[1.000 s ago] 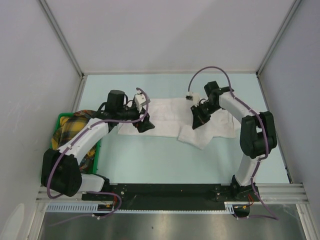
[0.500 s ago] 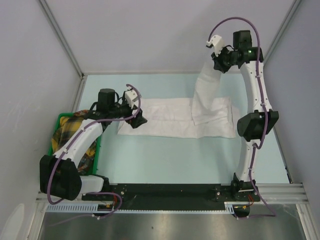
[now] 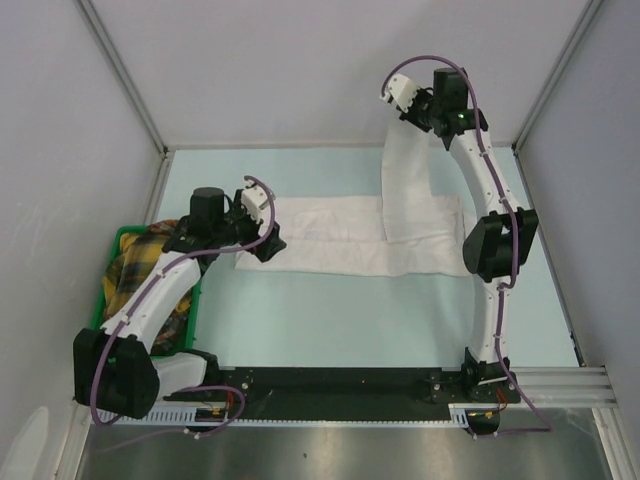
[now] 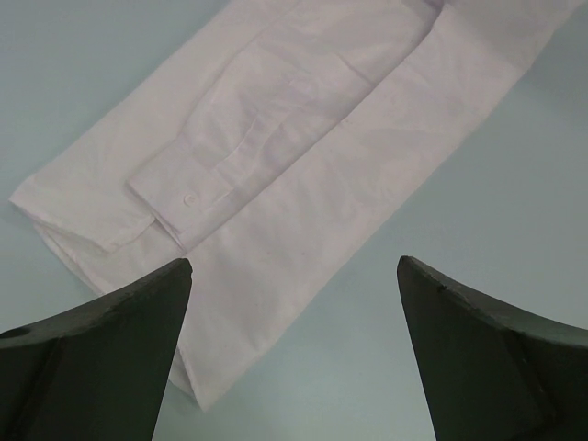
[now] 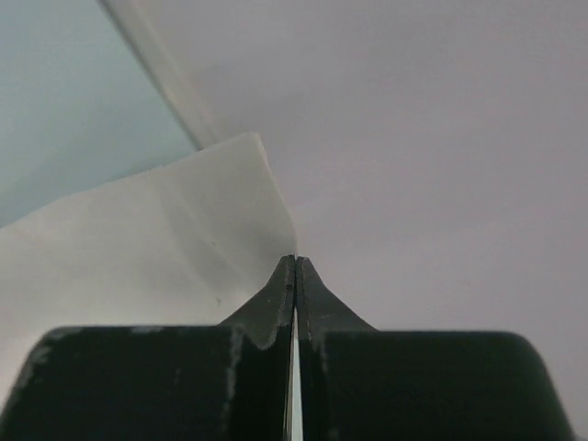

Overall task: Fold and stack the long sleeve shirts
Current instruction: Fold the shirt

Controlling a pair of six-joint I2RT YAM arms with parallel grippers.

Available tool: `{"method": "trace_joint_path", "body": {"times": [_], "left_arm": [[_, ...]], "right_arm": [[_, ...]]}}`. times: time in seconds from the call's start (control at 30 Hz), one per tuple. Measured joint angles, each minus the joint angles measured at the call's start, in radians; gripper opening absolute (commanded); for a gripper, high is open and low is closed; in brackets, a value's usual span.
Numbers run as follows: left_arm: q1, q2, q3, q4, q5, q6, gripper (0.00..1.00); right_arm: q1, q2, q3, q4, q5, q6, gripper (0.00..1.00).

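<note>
Nearest, beside the left arm, a green basket (image 3: pixel 126 232) holds a crumpled plaid cloth (image 3: pixel 140 262). It is not one of the white shirts, as far as I can tell.

Just past it, the left fingers (image 3: pixel 266 243) hover spread wide and hold nothing. They sit well above the left end of the shirt (image 3: pixel 340 240), apart from it. Under them the left wrist view shows a sleeve already laid over the body. Its buttoned cuff (image 4: pixel 191 197) lies flat, ahead and left of the gap between the fingers.

The shirt lies across the tabletop (image 3: pixel 330 320) as a long narrow band, running from under the left fingers toward the right arm. Its long edges look turned in.

Farthest and highest, the right fingers (image 5: pixel 296 276) are pinched tight on a thin edge of white cloth. From them a long strip, probably the other sleeve, hangs down to the band's right part. Its lower end is touching the rest of the shirt.

My judgement is that the fold is roughly half done. One sleeve is in and the body is narrowed, while the raised strip has yet to be laid over. After that the band needs folding end to end into a small rectangle. No folded shirt or stack shows anywhere, so stacking has not begun.
</note>
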Motion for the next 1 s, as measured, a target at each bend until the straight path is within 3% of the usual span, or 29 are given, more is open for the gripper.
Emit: {"method": "trace_joint_path", "body": {"times": [0.27,0.47,0.63,0.8,1.0], "left_arm": [[0.010,-0.037,-0.026,0.034,-0.060,-0.027,0.99],[0.011,-0.041,-0.031,0.036,-0.068,-0.034,1.00],[0.012,-0.042,-0.032,0.035,-0.072,-0.033,0.99],[0.021,-0.064,-0.050,0.031,-0.078,-0.032,0.99],[0.037,-0.068,-0.052,0.010,-0.078,-0.036,0.99]], "right_arm": [[0.011,0.000,0.000,0.272,0.086,-0.059,0.00],[0.011,-0.003,-0.005,0.314,0.105,-0.089,0.00],[0.045,-0.117,-0.204,0.230,0.129,-0.098,0.00],[0.159,-0.300,-0.489,0.102,0.175,-0.094,0.00],[0.298,-0.365,-0.542,-0.092,0.186,0.069,0.00]]}}
